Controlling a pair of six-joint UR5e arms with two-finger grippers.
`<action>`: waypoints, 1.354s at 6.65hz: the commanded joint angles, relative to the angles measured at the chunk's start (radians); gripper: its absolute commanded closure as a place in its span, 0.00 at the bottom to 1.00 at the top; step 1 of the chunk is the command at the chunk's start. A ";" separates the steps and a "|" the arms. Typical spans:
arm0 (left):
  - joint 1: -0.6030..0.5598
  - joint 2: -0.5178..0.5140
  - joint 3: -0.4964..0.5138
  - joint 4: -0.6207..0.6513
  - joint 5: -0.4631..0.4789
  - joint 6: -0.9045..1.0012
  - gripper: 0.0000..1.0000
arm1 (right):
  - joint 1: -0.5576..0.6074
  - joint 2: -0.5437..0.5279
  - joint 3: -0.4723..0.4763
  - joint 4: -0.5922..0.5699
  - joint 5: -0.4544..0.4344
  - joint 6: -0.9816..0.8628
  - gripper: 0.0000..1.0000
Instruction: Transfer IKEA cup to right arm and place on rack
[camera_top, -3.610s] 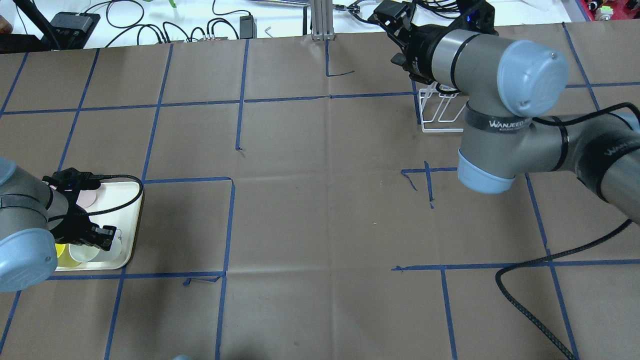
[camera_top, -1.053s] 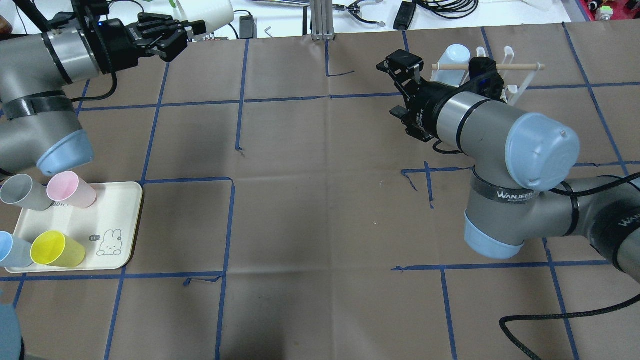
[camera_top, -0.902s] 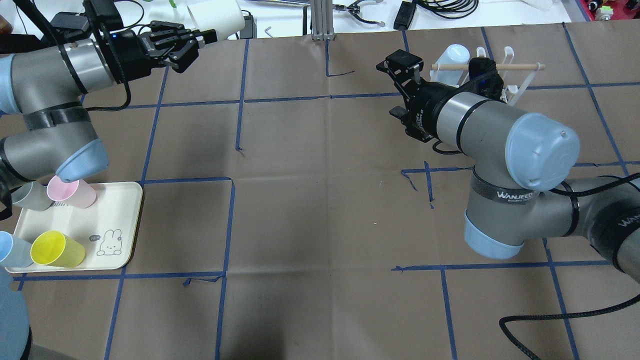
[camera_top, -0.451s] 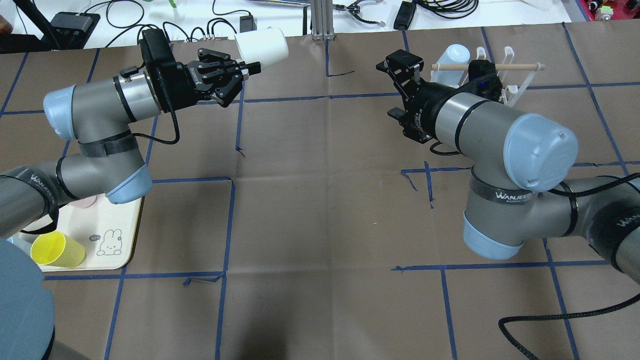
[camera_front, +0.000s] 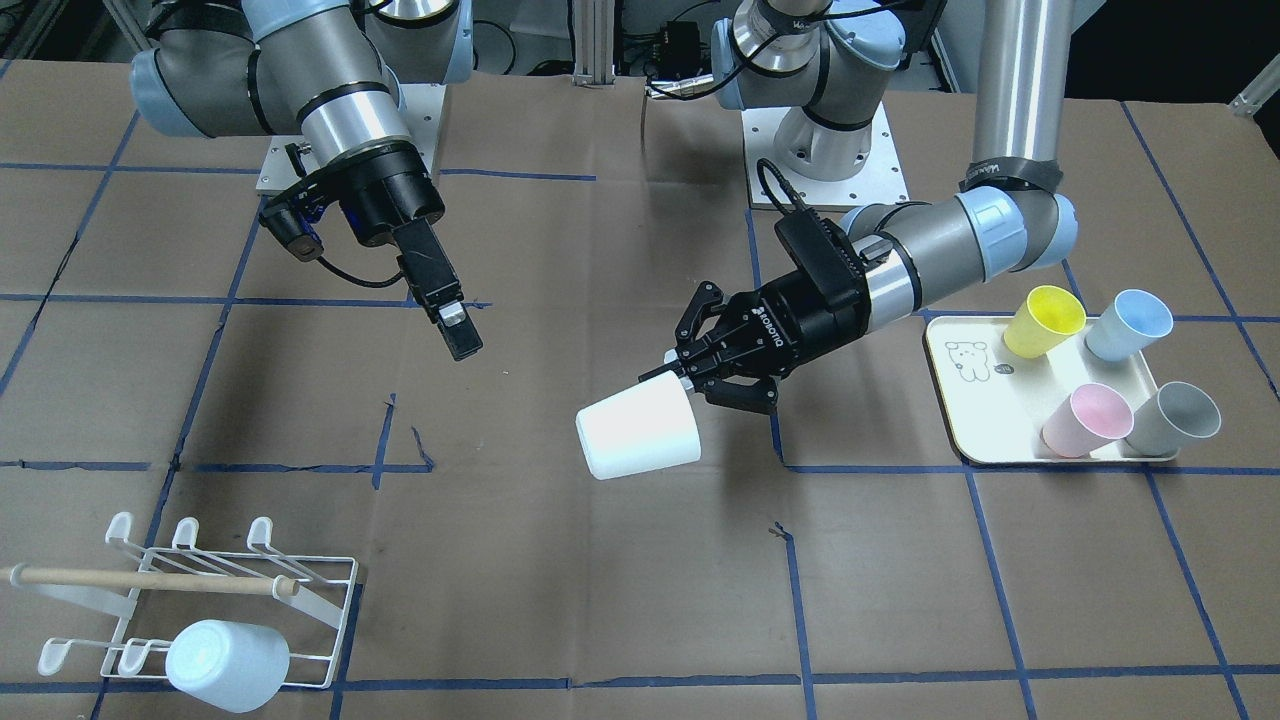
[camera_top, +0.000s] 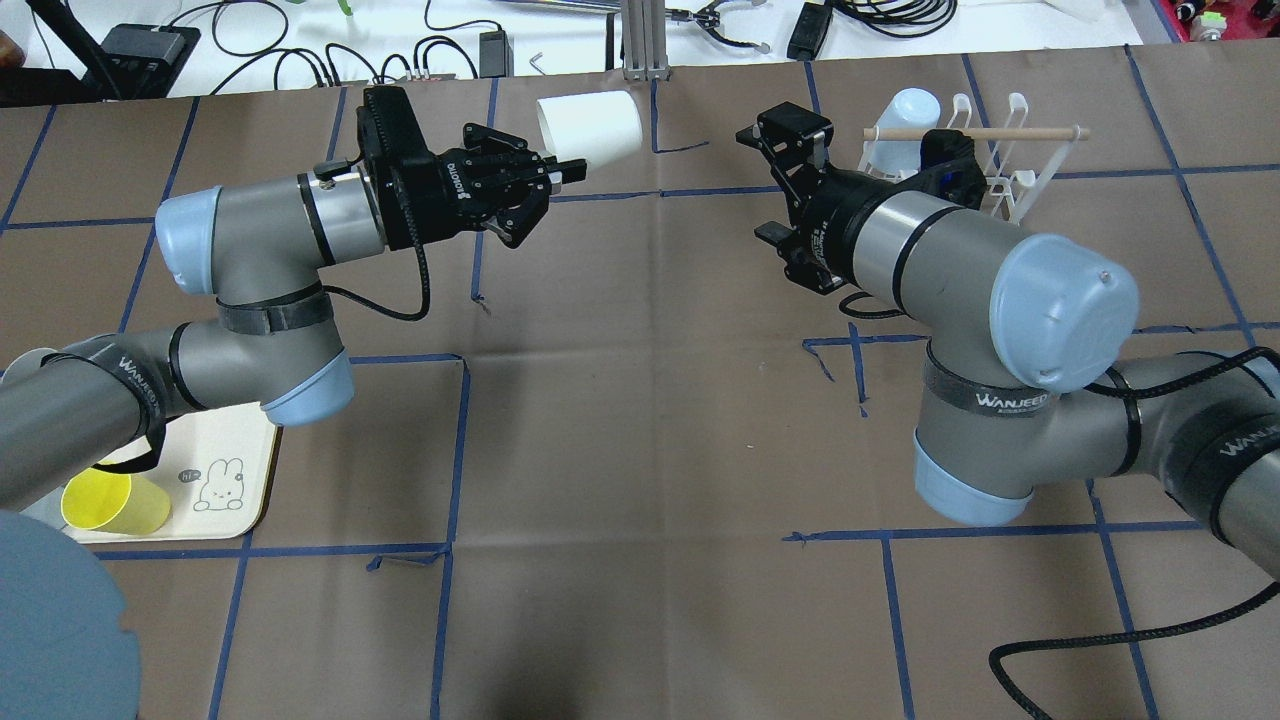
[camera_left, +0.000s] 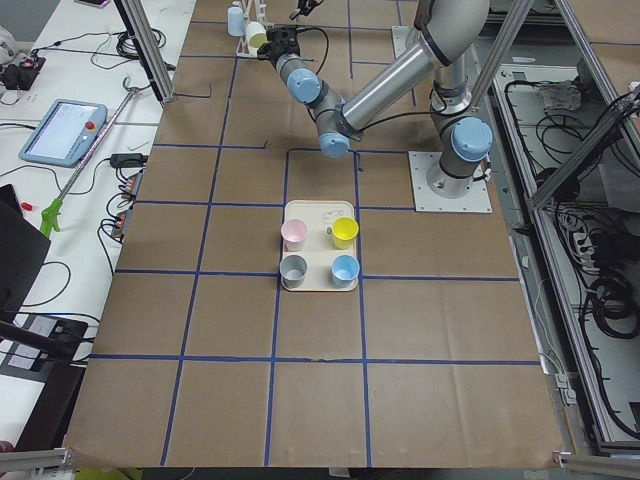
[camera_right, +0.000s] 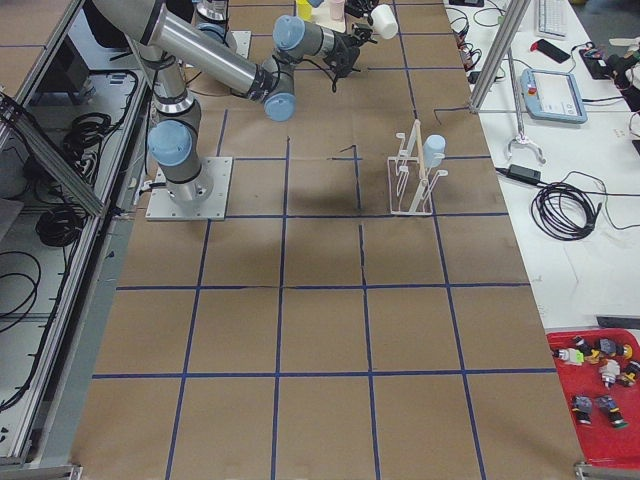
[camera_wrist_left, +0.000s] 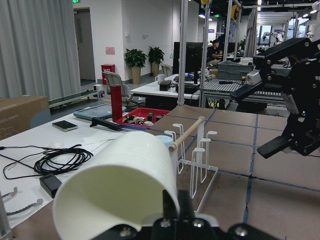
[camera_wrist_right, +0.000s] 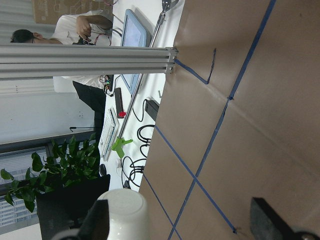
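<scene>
We have the left gripper (camera_top: 560, 172) clamped on the rim of the white cup (camera_top: 590, 128); the cup's long axis is level, base pointing toward the right gripper (camera_top: 762, 184). Its jaws are wide apart, holding nothing.

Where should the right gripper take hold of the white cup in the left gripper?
Probably across the side wall near the closed base, coming from the right gripper side: the white cup lies sideways, base free, while the left gripper pinches its rim.
</scene>
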 joint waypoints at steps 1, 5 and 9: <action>-0.020 0.003 -0.001 0.001 0.018 -0.006 0.95 | 0.046 0.003 -0.006 0.001 -0.025 0.055 0.01; -0.021 0.002 -0.001 0.002 0.018 -0.005 0.92 | 0.100 0.085 -0.102 0.004 -0.049 0.161 0.02; -0.028 0.006 -0.021 0.002 0.020 -0.005 0.91 | 0.149 0.179 -0.210 -0.005 -0.105 0.193 0.01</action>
